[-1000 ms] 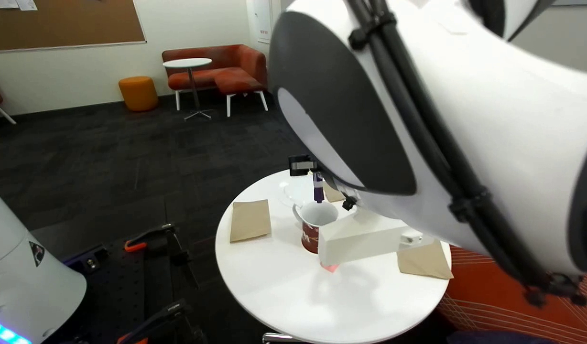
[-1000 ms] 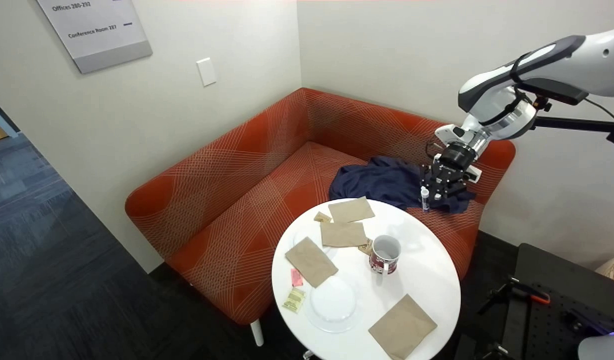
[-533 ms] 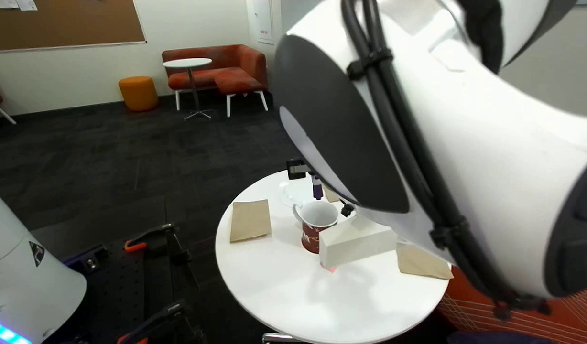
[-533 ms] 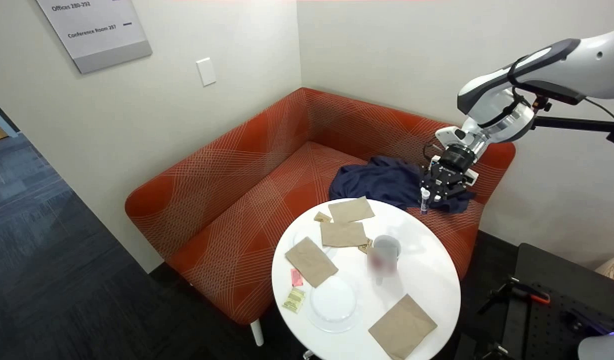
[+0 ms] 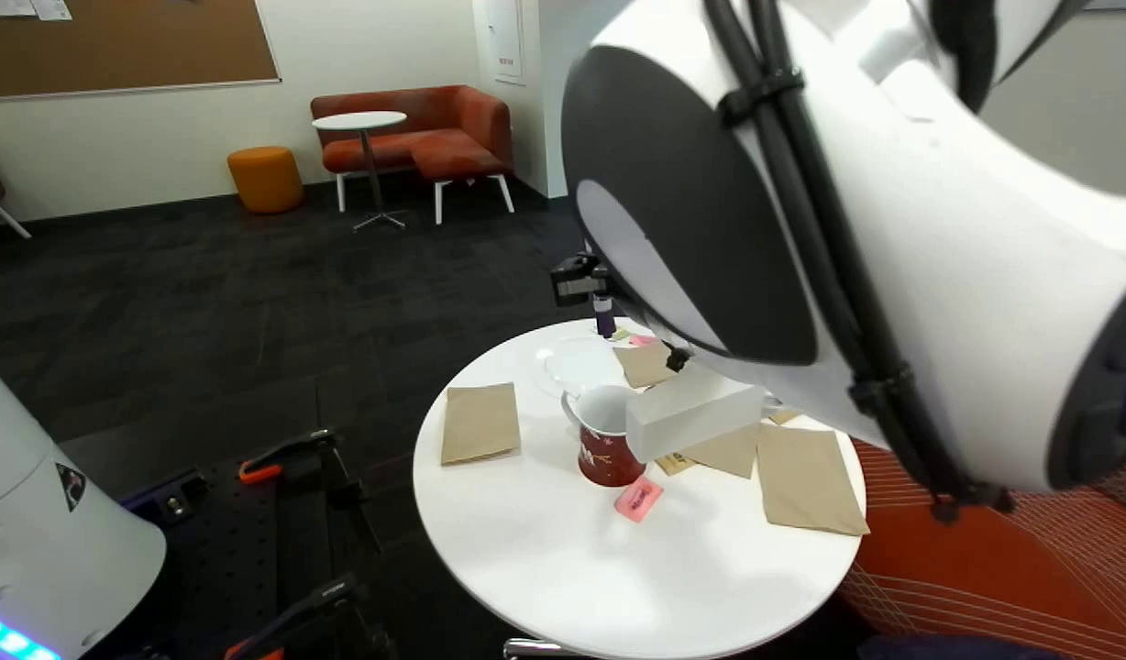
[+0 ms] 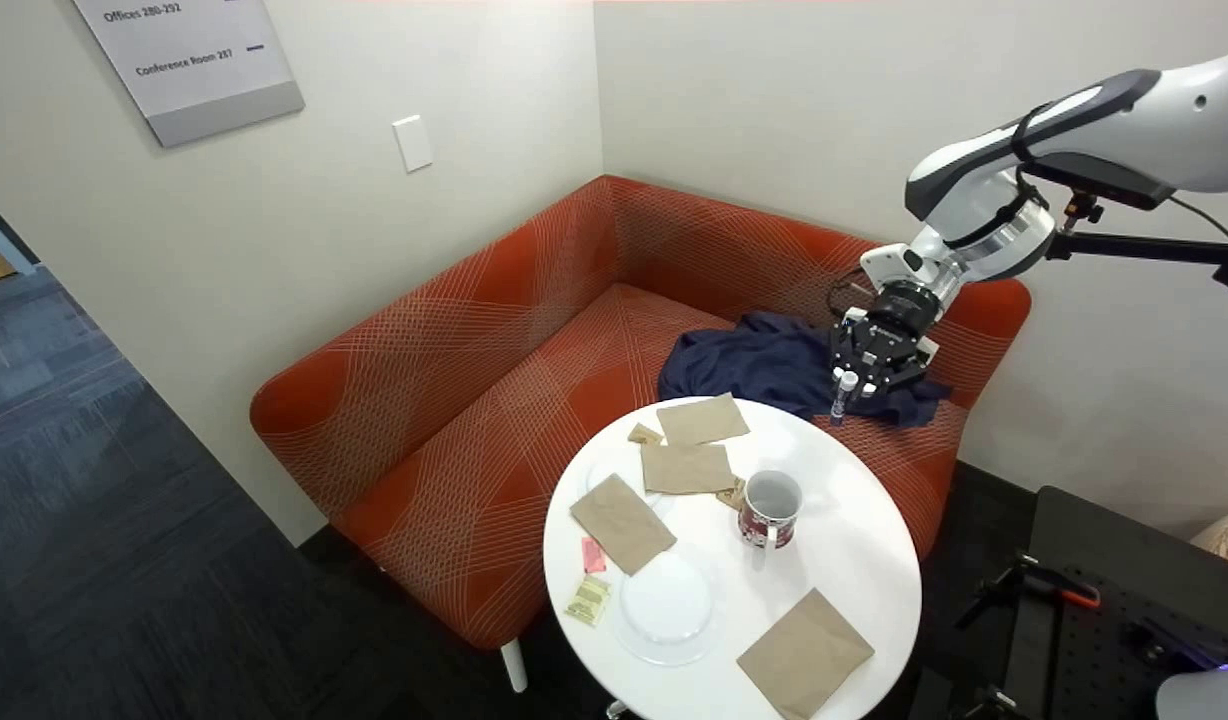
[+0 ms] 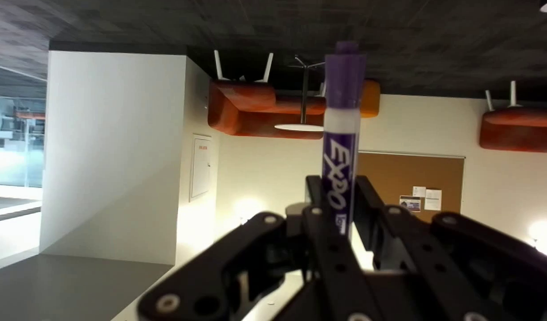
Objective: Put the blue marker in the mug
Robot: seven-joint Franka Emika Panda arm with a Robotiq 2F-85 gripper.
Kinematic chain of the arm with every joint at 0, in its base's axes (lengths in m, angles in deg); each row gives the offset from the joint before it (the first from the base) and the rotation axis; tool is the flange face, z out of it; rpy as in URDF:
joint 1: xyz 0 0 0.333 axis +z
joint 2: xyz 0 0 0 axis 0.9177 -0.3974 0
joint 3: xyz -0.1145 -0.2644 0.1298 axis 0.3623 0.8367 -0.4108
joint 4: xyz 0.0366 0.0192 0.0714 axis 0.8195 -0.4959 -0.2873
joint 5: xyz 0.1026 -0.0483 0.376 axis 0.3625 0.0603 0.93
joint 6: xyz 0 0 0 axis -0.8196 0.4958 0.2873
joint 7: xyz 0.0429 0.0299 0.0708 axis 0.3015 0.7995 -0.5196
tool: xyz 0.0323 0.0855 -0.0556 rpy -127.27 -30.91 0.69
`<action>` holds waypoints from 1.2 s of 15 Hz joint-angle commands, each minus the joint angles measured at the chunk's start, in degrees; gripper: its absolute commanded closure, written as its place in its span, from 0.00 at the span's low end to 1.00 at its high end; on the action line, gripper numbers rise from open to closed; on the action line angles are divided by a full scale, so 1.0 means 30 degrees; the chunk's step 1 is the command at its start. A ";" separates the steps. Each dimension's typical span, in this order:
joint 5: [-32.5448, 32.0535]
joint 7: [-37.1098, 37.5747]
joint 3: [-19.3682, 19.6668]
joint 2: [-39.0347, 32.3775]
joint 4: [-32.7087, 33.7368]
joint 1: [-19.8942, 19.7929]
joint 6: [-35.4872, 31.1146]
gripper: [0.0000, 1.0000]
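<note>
Moved up-frame since earlier in exterior view with purple Expo marker [image 5: 605, 321], clamped in gripper [image 7: 340, 185], apart from dark-red mug [image 5: 603, 442]; hard to judge height. Keep cap-down, center over mouth, lower, release.

The marker [image 7: 341, 138] bears "EXPO". The sign [image 6: 199, 72], far left in an exterior view, reads "Offices 280-292" and "Conference Room 287". Near pink packet [image 5: 638, 499]: lettering illegible.
</note>
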 commanded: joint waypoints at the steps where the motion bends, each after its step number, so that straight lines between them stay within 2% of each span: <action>1: 0.0012 0.0003 -0.2013 -0.0345 0.0432 -0.1667 0.0491 0.95; 7: -0.0265 0.0004 -0.4386 -0.1637 0.0487 -0.3359 -0.0395 0.95; 18: -0.0138 0.0004 -0.6222 -0.4516 0.0991 -0.3525 -0.3911 0.95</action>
